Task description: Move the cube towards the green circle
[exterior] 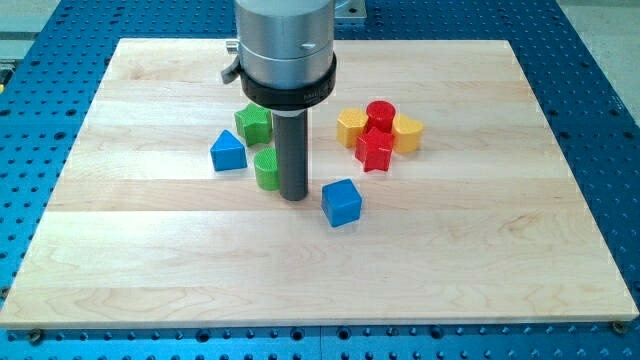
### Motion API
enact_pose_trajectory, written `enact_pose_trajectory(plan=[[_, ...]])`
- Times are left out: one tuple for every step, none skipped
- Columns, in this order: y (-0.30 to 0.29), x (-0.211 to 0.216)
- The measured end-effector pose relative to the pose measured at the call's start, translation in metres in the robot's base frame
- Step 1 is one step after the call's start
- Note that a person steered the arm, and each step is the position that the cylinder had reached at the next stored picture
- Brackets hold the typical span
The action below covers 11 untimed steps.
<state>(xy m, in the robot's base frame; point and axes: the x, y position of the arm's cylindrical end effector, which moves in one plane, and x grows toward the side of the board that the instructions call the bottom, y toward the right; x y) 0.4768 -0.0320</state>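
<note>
1. Camera view shows a wooden board (150,250); toward the view's left sits a blue triangular block (228,152).
2. A green star block (254,123) and green circle (266,169) follow.
3. The rod has no fingers; its tip (294,196) rests just beside the green circle.
4. The blue cube (341,202) lies near the tip, to its right.
5. Rightmost, clustered: yellow block (351,127), red cylinder (380,114), red star block (375,149), yellow heart block (407,132).

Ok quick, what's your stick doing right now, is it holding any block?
My tip: no jaws, holds nothing; it stands right beside the green round block, with the blue cube apart toward the view's right.
</note>
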Motion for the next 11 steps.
enact_pose_trajectory(plan=[[-0.007,0.008],[-0.01,0.027],[0.013,0.087],[0.06,0.129],[0.071,0.13],[0.08,0.081],[0.08,0.015],[0.08,0.011],[0.065,0.004],[0.051,0.0],[0.072,0.02]])
